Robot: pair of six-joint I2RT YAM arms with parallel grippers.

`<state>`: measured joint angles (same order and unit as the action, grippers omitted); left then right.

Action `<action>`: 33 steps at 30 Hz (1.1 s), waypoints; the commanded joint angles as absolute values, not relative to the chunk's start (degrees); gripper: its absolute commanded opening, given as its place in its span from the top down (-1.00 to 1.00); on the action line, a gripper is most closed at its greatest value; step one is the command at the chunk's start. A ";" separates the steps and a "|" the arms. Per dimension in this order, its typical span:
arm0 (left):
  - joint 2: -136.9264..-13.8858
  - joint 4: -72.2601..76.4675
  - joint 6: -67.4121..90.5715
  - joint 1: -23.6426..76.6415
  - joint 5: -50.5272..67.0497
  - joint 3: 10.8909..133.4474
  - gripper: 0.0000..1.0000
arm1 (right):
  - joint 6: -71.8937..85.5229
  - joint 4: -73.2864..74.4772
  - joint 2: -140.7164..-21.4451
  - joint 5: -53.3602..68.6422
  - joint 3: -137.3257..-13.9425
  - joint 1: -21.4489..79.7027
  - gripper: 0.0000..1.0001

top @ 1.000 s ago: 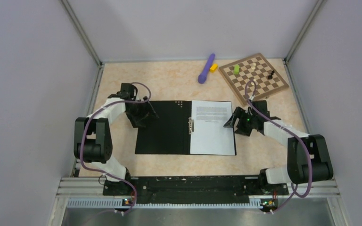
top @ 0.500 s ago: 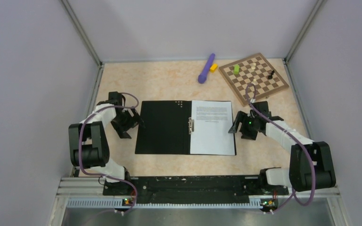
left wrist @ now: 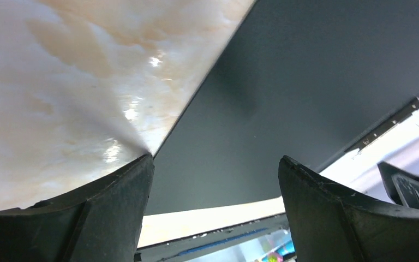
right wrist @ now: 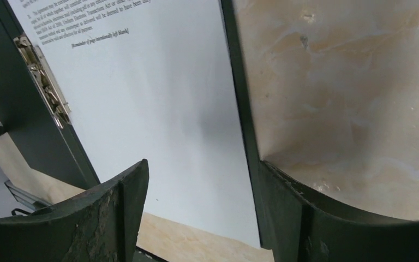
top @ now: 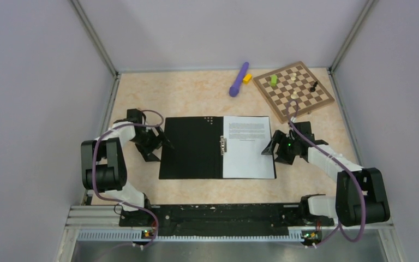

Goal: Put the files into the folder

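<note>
A pale marbled worktop (top: pixel 196 98) inside a grey booth, seen from my remote station: the folder (top: pixel 193 147) lies open flat at its centre, black inner faces up. The files (top: pixel 248 153) sit on its right half, squared beside the metal clip (top: pixel 221 145) at the spine. A chessboard (top: pixel 293 87) and a purple tool-like handle (top: pixel 239 79) rest close together at the far edge.

My left tool (top: pixel 160 143) straddles the folder's left edge, jaws spread and gripping nothing. The right tool (top: pixel 269 147) does the same at the right edge, 1 finger over the paper, 1 over bare worktop, also holding nothing.

I judge the sheets already placed and closing the cover to be the step in hand. Next, the right tool must close its fingers at the folder's right edge.
</note>
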<state>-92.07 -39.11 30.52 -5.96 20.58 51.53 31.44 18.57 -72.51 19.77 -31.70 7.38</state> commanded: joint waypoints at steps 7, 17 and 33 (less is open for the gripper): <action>-93.72 -32.62 30.93 -5.77 31.73 49.78 -0.77 | 36.52 9.57 -76.38 23.75 -29.28 7.70 -0.44; -90.50 -32.20 32.34 -5.36 31.21 49.08 -0.77 | 34.50 16.83 -68.21 16.90 -31.46 7.69 -0.44; -83.87 -33.41 32.89 -5.45 28.92 53.83 -0.77 | 33.91 33.94 -70.25 -9.11 -54.71 26.94 -0.28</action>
<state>-87.26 -33.52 31.66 -5.52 30.85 51.72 32.08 31.68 -66.26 1.32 -43.59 16.19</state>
